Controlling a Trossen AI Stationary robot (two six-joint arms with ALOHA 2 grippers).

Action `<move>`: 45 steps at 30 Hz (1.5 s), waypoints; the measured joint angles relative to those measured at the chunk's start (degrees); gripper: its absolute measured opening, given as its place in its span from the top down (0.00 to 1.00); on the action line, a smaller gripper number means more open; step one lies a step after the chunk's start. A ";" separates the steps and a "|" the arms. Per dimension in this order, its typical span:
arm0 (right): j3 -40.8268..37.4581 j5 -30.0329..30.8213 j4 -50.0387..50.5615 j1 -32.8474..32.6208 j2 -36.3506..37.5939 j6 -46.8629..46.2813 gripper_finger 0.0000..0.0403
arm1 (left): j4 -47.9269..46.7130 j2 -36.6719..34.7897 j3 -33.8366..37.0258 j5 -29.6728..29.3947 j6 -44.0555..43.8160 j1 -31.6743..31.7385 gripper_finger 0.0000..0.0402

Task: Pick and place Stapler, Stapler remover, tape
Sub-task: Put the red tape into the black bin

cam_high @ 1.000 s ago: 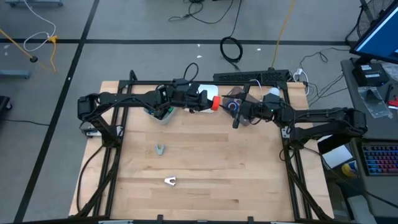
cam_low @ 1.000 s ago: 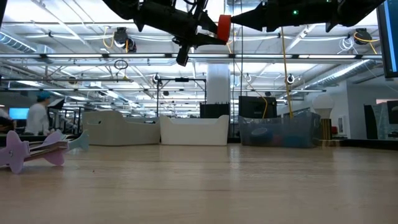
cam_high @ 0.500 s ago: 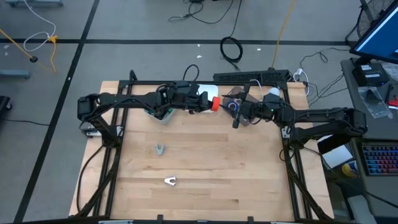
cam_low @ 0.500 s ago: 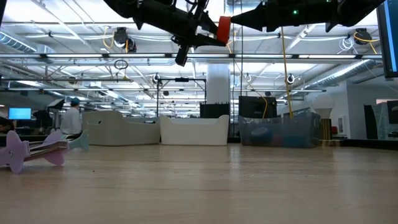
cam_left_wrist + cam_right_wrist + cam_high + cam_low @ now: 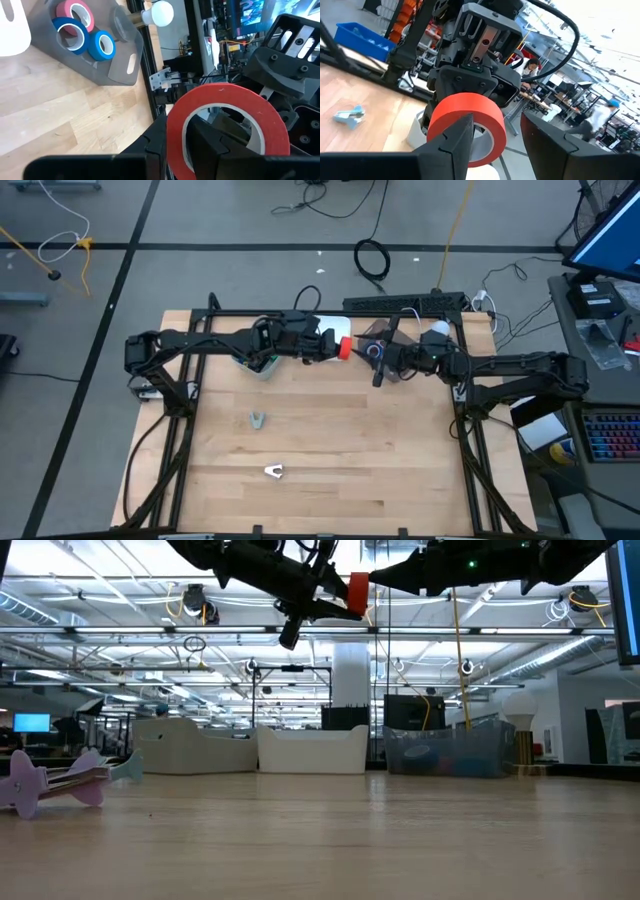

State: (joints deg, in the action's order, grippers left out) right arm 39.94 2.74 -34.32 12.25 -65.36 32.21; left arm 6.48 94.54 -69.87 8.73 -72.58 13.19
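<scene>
A red tape roll (image 5: 344,347) hangs high over the table's far middle, with my left gripper (image 5: 180,137) shut on it. My right gripper (image 5: 497,120) faces it from the table's right, open. One of its fingers (image 5: 457,137) stands in front of the roll's lower edge and the other (image 5: 545,142) stands clear beside it. A pink roll and two blue tape rolls (image 5: 75,30) lie in a grey tray (image 5: 117,60). Two staple removers (image 5: 258,419) (image 5: 274,471) lie on the bare table. No stapler shows. My left gripper pinches the red roll's wall (image 5: 175,135), with one finger (image 5: 207,142) inside the ring's hole and one (image 5: 156,142) outside. The fingers come about level from the table's left. The roll is lifted clear, its hole turned toward my right gripper. Whether my right gripper touches the roll I cannot tell.
A white container (image 5: 325,330) and a bin (image 5: 255,362) stand at the far edge under my left arm. A purple staple remover (image 5: 45,780) shows at the left of the low view. The near half of the table holds only the two staple removers.
</scene>
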 joint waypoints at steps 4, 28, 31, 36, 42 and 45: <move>0.02 0.02 0.67 0.00 0.00 0.05 0.60 | -0.09 0.07 0.05 0.31 -0.04 -0.04 0.84; 0.09 -0.44 3.57 0.00 -0.04 -1.73 0.57 | 0.22 0.11 0.05 2.86 -0.35 -0.33 0.84; 0.09 -0.31 3.77 0.00 -0.04 -1.71 0.57 | 0.24 0.09 0.05 2.99 0.02 -0.33 0.84; 0.15 0.23 5.83 0.00 -0.02 -1.68 0.57 | 0.02 0.11 0.05 3.01 0.14 -0.33 0.84; 0.08 3.66 8.74 -0.01 -0.29 0.02 0.56 | 1.42 0.18 -0.02 4.73 0.87 -0.45 0.85; 0.09 4.70 8.14 0.02 -0.22 0.42 0.56 | 1.93 0.16 -0.04 4.16 0.88 -0.34 0.85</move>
State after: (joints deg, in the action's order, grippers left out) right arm 40.03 7.45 -26.17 12.27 -65.58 32.62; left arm 8.41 94.70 -69.91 12.89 -71.69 12.85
